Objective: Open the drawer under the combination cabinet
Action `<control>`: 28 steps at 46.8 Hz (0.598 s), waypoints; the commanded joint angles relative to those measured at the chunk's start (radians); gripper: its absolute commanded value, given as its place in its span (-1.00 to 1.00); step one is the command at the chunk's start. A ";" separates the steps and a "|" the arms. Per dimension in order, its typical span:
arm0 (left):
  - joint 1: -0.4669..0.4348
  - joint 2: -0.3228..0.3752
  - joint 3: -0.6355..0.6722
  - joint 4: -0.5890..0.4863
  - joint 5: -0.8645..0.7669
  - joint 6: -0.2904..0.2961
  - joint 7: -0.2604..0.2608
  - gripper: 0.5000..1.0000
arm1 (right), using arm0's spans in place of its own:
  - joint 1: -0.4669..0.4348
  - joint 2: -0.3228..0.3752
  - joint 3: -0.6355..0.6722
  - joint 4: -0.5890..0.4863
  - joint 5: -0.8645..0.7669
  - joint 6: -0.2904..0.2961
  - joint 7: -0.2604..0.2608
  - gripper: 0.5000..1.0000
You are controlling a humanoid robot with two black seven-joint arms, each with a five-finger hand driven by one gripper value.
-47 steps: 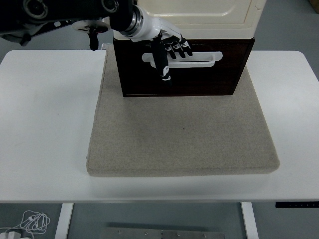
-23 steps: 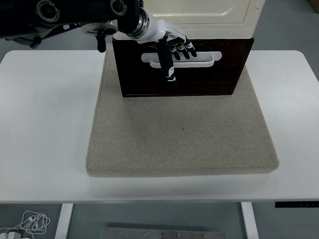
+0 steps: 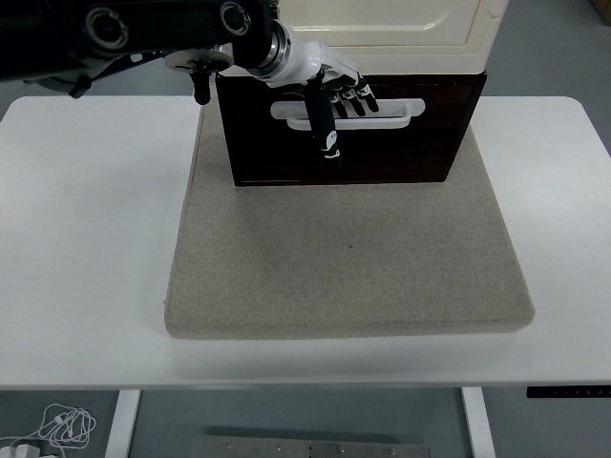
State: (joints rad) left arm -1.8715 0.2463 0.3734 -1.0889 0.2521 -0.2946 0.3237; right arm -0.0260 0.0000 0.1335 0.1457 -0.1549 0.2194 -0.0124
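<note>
The combination cabinet has a cream upper part (image 3: 382, 24) and a dark brown drawer (image 3: 382, 143) below it, standing at the back of a beige mat (image 3: 348, 258). A white bar handle (image 3: 406, 113) runs across the drawer front, which sits flush under the cream part. My left hand (image 3: 334, 105) reaches in from the upper left. Its four fingers (image 3: 351, 95) are spread and lie over the handle's middle, fingertips at the handle slot. The thumb (image 3: 325, 134) hangs straight down over the drawer front. Nothing is gripped.
The beige mat covers the middle of the white table (image 3: 86, 239). My left arm's black forearm (image 3: 143, 29) crosses the top left, above the table's far edge. A white cable (image 3: 57, 425) lies on the floor at the lower left.
My left hand has slid a little to the right along the handle and slightly down. The drawer has not moved.
</note>
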 commanded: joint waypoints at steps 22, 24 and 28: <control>0.015 -0.010 -0.007 0.011 0.001 -0.001 0.001 1.00 | 0.000 0.000 0.000 0.000 0.000 0.000 0.000 0.70; 0.015 -0.010 -0.007 0.011 0.001 -0.001 0.001 1.00 | 0.000 0.000 0.000 0.000 0.000 0.000 0.000 0.70; 0.017 -0.012 -0.008 0.017 0.001 -0.001 0.001 1.00 | 0.000 0.000 0.000 0.000 0.000 0.000 0.000 0.70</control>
State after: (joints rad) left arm -1.8562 0.2351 0.3665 -1.0778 0.2533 -0.2961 0.3252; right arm -0.0260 0.0000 0.1334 0.1457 -0.1549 0.2194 -0.0123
